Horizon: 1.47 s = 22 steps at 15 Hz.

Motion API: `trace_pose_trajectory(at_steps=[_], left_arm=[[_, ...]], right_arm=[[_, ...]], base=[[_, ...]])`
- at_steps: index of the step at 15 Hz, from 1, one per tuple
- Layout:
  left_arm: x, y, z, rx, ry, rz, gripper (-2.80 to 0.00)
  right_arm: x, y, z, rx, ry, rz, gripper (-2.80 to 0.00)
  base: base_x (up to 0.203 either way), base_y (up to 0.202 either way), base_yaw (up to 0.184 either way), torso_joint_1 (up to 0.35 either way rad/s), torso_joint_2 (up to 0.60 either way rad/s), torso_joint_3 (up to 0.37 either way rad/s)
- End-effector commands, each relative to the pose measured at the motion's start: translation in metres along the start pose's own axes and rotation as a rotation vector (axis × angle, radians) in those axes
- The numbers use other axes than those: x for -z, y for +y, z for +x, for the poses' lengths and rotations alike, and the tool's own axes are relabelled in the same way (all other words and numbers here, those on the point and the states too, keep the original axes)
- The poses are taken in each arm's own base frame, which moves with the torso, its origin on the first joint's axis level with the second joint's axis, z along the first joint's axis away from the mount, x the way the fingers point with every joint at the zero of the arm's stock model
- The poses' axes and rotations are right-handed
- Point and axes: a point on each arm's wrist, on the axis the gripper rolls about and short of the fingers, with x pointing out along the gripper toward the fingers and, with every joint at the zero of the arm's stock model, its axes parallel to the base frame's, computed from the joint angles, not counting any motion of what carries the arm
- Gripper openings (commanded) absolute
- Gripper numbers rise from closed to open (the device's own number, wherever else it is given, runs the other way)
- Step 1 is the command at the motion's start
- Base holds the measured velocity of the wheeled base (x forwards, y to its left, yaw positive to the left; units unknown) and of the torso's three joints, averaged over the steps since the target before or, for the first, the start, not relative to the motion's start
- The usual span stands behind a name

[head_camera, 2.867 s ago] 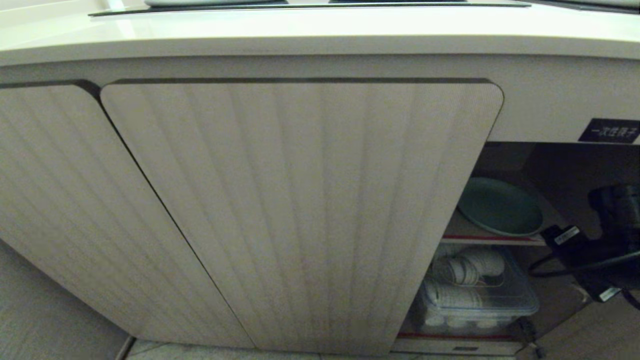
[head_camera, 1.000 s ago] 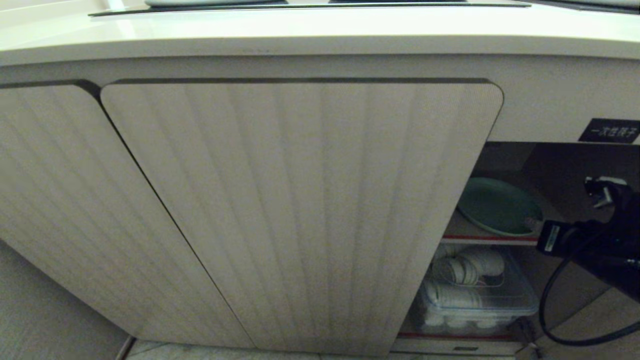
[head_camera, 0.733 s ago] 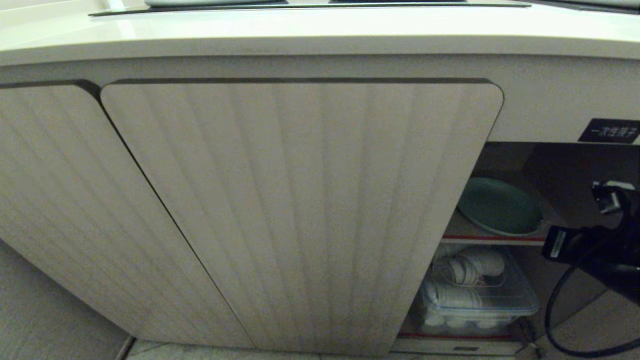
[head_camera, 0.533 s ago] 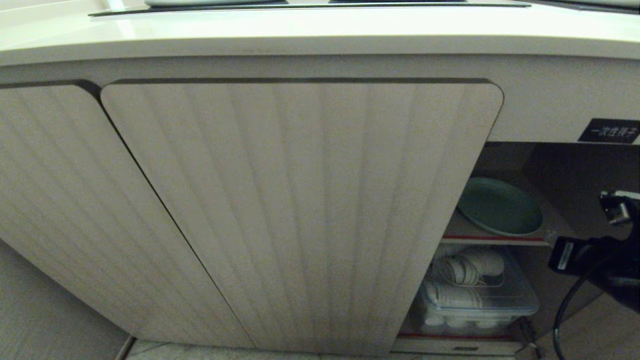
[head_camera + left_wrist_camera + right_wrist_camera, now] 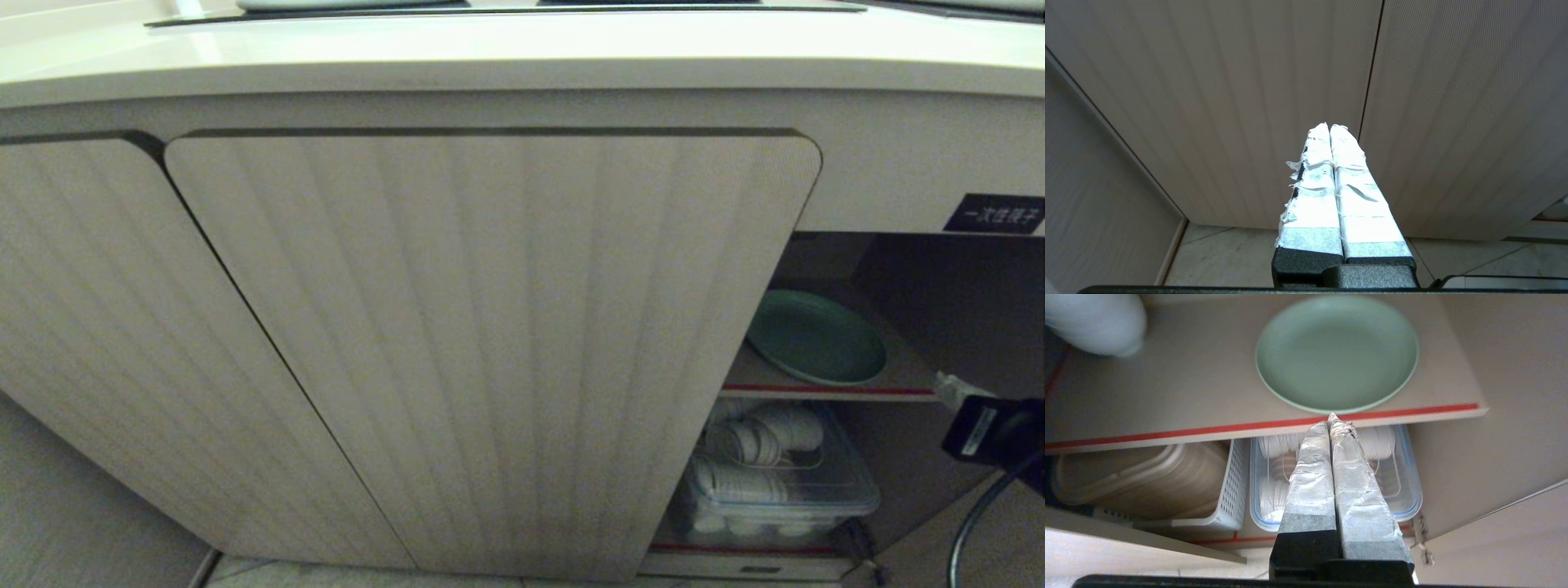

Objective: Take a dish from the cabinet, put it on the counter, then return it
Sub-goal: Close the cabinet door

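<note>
Dish: mint-green plate (image 5: 1337,351) lies flat on the red-edged shelf (image 5: 1167,430) inside the cabinet (image 5: 490,343), just ahead of the right hand's tips and not touched by them; its near rim sits close to the shelf's front edge.
Left hand: left hand (image 5: 1329,126) has its taped fingers (image 5: 1312,192) pressed together, holding nothing, pointed at the ribbed doors near the seam (image 5: 1370,81) between two of them, above the tiled floor (image 5: 1229,253).
Closed door: ribbed door (image 5: 490,327) covers the cabinet's middle, to the left of the open bay, well apart from the right hand.
Counter: cream counter (image 5: 522,57) runs above the cabinet, far above both hands.
Right hand: right hand (image 5: 1330,416) has its foil-wrapped fingers (image 5: 1310,469) pressed together, empty, its tips level with the shelf's red edge, just short of the dish.
Below the right hand: clear lidded box (image 5: 1404,490) of white items sits under the shelf, with a white perforated basket (image 5: 1229,486) beside it.
Label: black label (image 5: 994,214) with white characters is above the open bay.
</note>
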Motion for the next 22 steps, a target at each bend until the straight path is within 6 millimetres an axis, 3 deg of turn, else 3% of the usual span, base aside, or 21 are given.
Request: trace_pose_trajectory(at_steps=[1,9,22], left_arm=[[0.000,0.000,0.000,-0.001,0.000,0.000,-2.80],[0.000,0.000,0.000,0.001,0.000,0.000,-2.80],[0.000,0.000,0.000,-0.001,0.000,0.000,-2.80]], right_arm=[[-0.007,0.000,-0.019,-0.010,-0.075,-0.002,-2.80],[0.009,-0.005,-0.065,-0.027,-0.138,-0.049,-2.80],[0.077,-0.021,-0.150,-0.055,-0.082,-0.184,-2.80]], base=[[0.000,0.000,0.000,0.000,0.00,0.000],[0.000,0.000,0.000,0.000,0.00,0.000],[0.000,0.000,0.000,0.000,0.00,0.000]])
